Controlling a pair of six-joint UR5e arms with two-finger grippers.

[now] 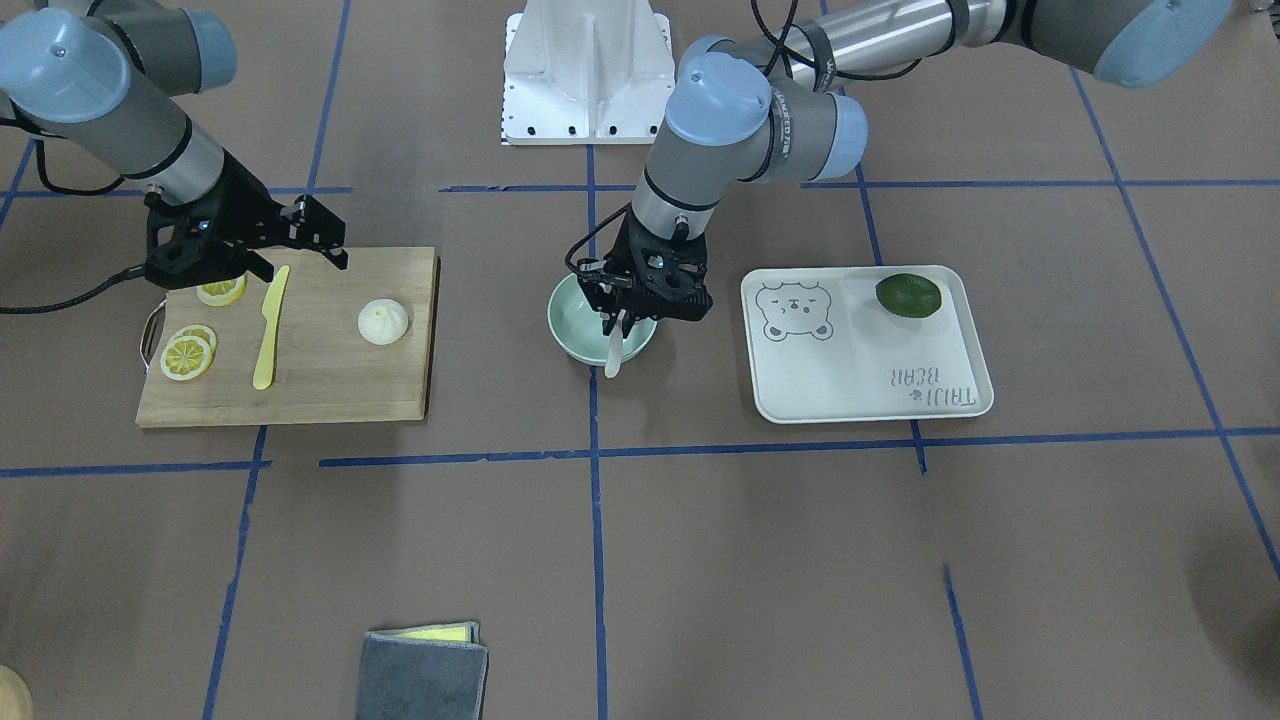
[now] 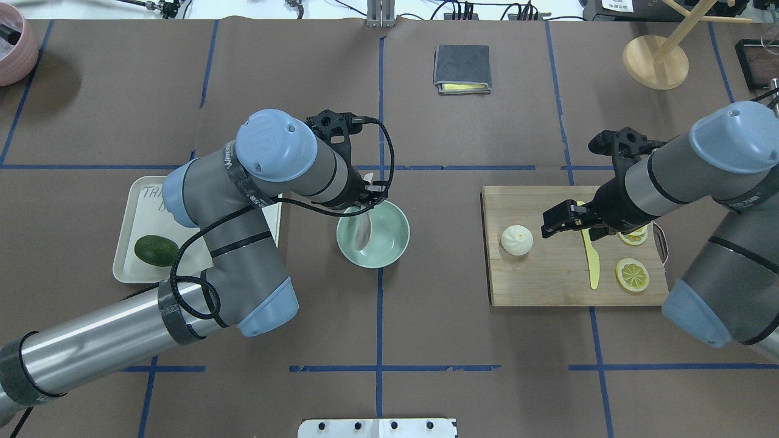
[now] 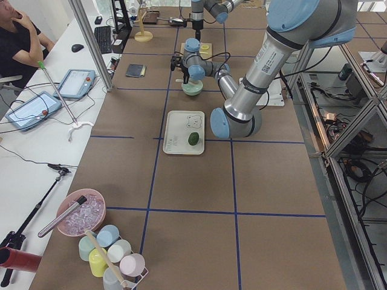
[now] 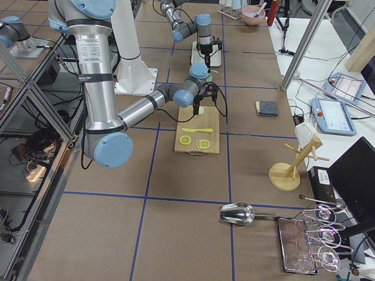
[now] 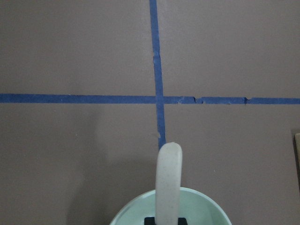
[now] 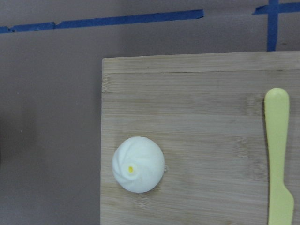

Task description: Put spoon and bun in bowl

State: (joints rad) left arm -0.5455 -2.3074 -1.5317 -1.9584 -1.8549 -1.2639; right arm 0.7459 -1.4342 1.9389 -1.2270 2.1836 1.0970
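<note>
The mint-green bowl (image 1: pixel 565 335) (image 2: pixel 392 243) stands mid-table. My left gripper (image 1: pixel 640 305) hangs over it, shut on the pale spoon (image 1: pixel 613 352) (image 2: pixel 364 230). The spoon is tilted, with one end inside the bowl and the other sticking out past the far rim. In the left wrist view the spoon (image 5: pixel 168 183) rises over the bowl's rim (image 5: pixel 208 208). The white bun (image 1: pixel 383 321) (image 2: pixel 517 239) (image 6: pixel 138 164) sits on the wooden cutting board (image 1: pixel 340 390) (image 2: pixel 548 286). My right gripper (image 1: pixel 303 265) (image 2: pixel 575 226) is open and empty above the board, beside the bun.
A yellow plastic knife (image 1: pixel 270 330) (image 2: pixel 590 261) (image 6: pixel 278 150) and lemon slices (image 1: pixel 187 357) (image 2: pixel 632 275) lie on the board. A cream tray (image 1: pixel 870 380) (image 2: pixel 131 243) holds a green fruit (image 1: pixel 908 296). A grey cloth (image 2: pixel 462 68) and a wooden stand (image 2: pixel 654 61) are at the table's far side.
</note>
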